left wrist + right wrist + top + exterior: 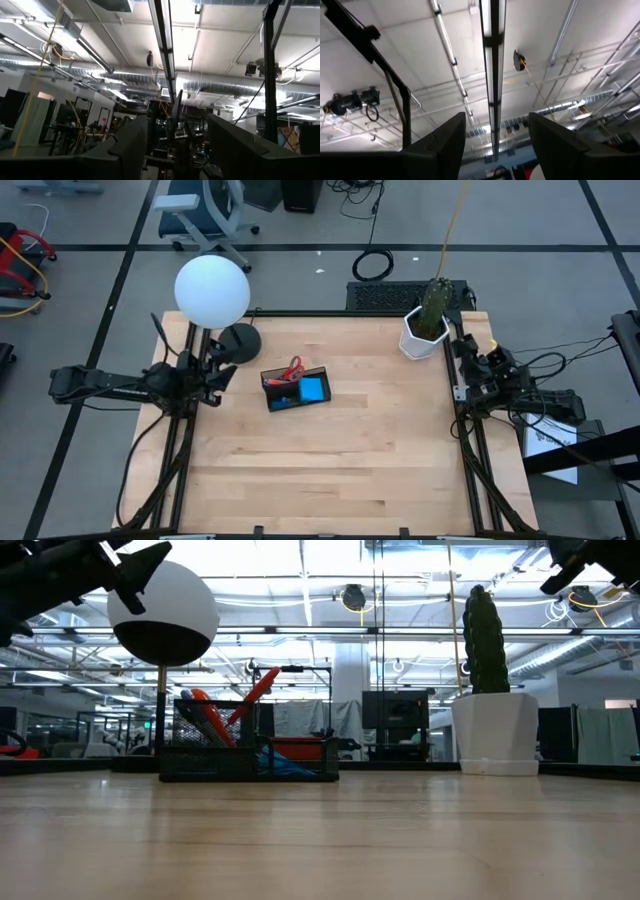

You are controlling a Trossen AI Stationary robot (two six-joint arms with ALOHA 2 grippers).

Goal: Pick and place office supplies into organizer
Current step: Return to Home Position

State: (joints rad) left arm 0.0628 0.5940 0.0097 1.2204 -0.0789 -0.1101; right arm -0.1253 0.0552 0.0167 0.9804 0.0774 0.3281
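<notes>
Organizer (230,765) sat toward the far edge of the table (330,470), notepad (313,389) and scissors (292,367) inside; scissors leaned above its rim, liable to tip out if jolted; left gripper (177,125) and right gripper (497,120) hung at the side edges, fingers half open, empty; the left could clip the lamp (212,290).

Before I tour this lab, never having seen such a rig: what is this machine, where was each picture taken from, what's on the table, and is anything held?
It is a robot with two dark arms at a wooden table. One picture looks straight down, one level across the tabletop, and two come from wrist cameras facing the ceiling. The left gripper and right gripper sit by the table's side edges, open, holding nothing. On the table: a black organizer containing red scissors and a blue notepad, a white plant pot and a globe lamp.
</notes>
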